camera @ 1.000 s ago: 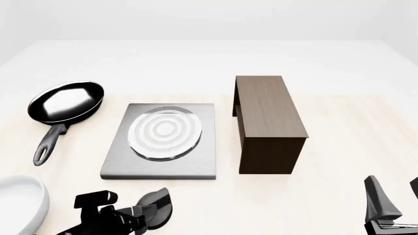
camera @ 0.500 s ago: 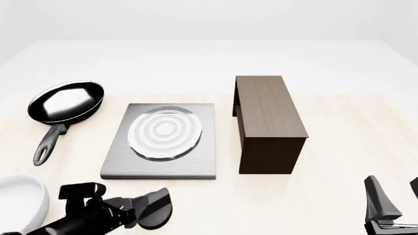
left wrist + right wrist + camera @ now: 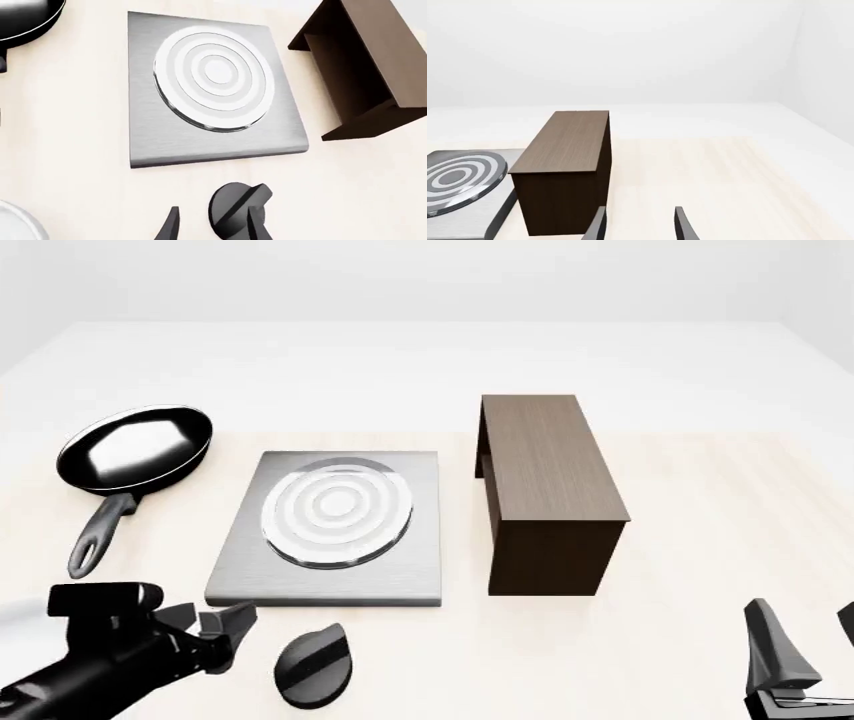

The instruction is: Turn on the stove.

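The stove is a flat grey metal plate (image 3: 407, 575) with a round ringed burner (image 3: 334, 508); it also shows in the left wrist view (image 3: 143, 125). Its separate black oval knob (image 3: 311, 665) lies on the table just in front of the plate. My left gripper (image 3: 230, 636) is open and empty, just left of the knob and apart from it. In the left wrist view the knob (image 3: 233, 207) lies just ahead of the left gripper (image 3: 213, 230), near one finger. My right gripper (image 3: 807, 655) is open and empty at the near right, also seen in the right wrist view (image 3: 638, 227).
A black frying pan (image 3: 138, 447) lies left of the stove. A tall dark brown wooden box (image 3: 547, 490) stands right of the stove. A white bowl (image 3: 20, 618) sits at the near left, partly behind my left arm.
My left gripper has drawn back to the left, off the knob. The knob now shows whole in the front view. The right arm has not moved.
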Robot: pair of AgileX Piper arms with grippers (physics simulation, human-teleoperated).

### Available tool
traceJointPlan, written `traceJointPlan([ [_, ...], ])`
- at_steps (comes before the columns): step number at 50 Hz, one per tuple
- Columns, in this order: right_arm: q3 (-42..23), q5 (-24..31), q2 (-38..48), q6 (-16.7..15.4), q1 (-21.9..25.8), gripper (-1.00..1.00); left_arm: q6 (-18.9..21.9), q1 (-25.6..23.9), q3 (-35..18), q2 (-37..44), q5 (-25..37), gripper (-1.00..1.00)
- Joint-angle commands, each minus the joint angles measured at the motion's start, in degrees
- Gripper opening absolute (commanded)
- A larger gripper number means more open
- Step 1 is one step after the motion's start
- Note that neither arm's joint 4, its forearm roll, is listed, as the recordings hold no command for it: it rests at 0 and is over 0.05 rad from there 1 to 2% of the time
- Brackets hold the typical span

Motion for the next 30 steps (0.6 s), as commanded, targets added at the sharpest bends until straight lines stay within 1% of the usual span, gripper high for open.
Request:
traceJointPlan([
  [1, 0.00, 0.00, 0.00, 0.01, -0.01, 1.00, 3.05, 3.42, -3.05, -3.94, 5.15, 1.00],
  [4, 0.00, -0.01, 0.00, 0.00, 0.00, 1.00, 4.03, 5.25, -3.98, -4.16, 5.58, 1.00],
  [8, 0.00, -0.01, 0.00, 0.01, -0.02, 1.00, 3.95, 6.03, -5.07, -3.36, 5.42, 1.00],
  [14, 0.00, 0.01, 0.00, -0.01, 0.00, 1.00, 4.23, 6.56, -5.57, -3.15, 5.48, 1.00],
  [18, 0.00, 0.01, 0.00, 0.01, 0.00, 1.00, 5.09, 8.02, -5.09, -2.40, 4.54, 1.00],
  [25, 0.00, 0.00, 0.00, -0.01, -0.01, 1.00, 5.51, 10.42, -6.40, -3.12, 5.79, 1.00],
  [30, 0.00, 0.01, 0.00, 0.00, 0.01, 1.00, 5.49, 11.27, -7.31, -3.55, 6.57, 1.00],
])
